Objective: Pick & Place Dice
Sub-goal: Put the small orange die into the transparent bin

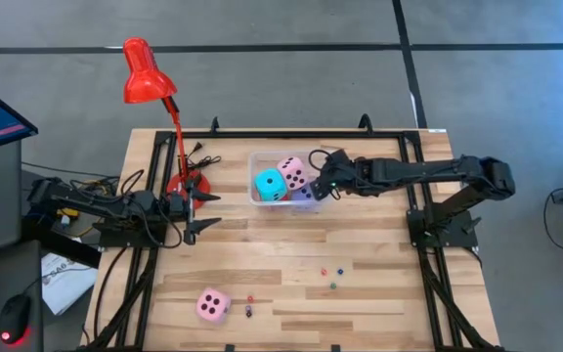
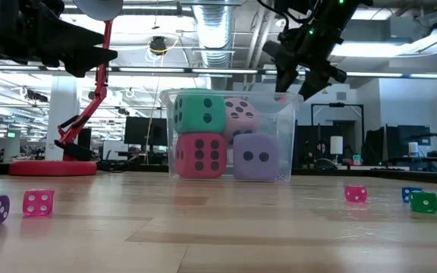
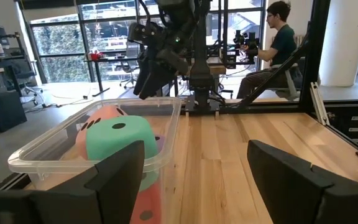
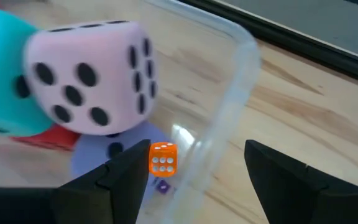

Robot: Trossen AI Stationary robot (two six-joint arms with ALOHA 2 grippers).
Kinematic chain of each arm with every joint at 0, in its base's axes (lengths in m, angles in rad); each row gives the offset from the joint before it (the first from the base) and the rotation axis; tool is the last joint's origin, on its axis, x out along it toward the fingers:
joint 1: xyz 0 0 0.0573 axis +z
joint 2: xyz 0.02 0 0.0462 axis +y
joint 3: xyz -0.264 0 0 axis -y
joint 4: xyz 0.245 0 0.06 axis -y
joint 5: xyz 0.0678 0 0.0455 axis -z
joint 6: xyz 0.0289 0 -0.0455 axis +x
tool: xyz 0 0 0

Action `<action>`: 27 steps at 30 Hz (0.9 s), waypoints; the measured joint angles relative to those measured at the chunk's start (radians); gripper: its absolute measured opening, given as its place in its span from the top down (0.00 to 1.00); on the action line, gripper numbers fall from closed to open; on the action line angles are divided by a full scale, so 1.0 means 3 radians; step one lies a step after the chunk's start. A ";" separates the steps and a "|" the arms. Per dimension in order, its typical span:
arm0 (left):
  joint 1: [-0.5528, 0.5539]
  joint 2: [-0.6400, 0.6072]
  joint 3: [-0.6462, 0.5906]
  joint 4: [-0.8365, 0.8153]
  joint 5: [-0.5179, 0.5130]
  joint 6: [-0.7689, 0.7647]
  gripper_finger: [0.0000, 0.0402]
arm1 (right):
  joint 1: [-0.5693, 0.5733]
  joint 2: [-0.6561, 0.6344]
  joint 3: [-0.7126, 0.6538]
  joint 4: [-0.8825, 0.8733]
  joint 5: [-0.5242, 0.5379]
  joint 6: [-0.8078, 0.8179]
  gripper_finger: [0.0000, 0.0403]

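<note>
At the far middle of your wooden table (image 1: 360, 244), a clear plastic bin (image 1: 258, 196) holds four of the big soft dice. The cyan die (image 1: 269, 184) and a pink die (image 1: 293, 173) sit on top; in the low view the red die (image 2: 200, 155) and the lavender die (image 2: 257, 157) lie beneath them, side by side on the bin's floor. Your right gripper (image 1: 318, 182) hangs over the bin's right-hand rim, its jaws apart and holding nothing. Its wrist view looks down past the open fingers (image 4: 126, 177) at the pink die, the lavender one under it, and a small orange die (image 4: 163, 157) in the air at the left finger's tip, just let go above the bin.

The second pink die (image 1: 212, 305) lies alone on the table's near left, well apart from the bin, with small dice (image 1: 248, 311) just beside it. More small dice (image 1: 332, 274) are scattered on the near right of the table.

Your left gripper (image 1: 199, 213) waits at the table's left, beside the base of the red desk lamp (image 1: 150, 83), jaws open and empty, pointing toward the bin. In its wrist view a person (image 3: 277, 46) sits at a desk in the room beyond the table.
</note>
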 joint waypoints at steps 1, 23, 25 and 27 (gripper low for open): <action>0.0000 0.0000 0.0000 0.0000 0.0000 0.0000 0.32 | 0.0000 0.0010 0.0000 -0.0030 0.0041 0.0032 0.37; 0.0000 0.0000 0.0000 -0.0001 0.0011 -0.0001 0.32 | 0.0010 0.0015 -0.0055 0.0076 0.0068 0.0095 0.37; 0.0000 0.0000 0.0000 -0.0001 0.0010 0.0000 0.32 | 0.0010 0.0015 -0.0055 0.0082 0.0068 0.0096 0.37; 0.0000 0.0000 0.0000 -0.0001 0.0010 -0.0001 0.32 | 0.0010 0.0015 -0.0069 0.0109 0.0067 0.0096 0.37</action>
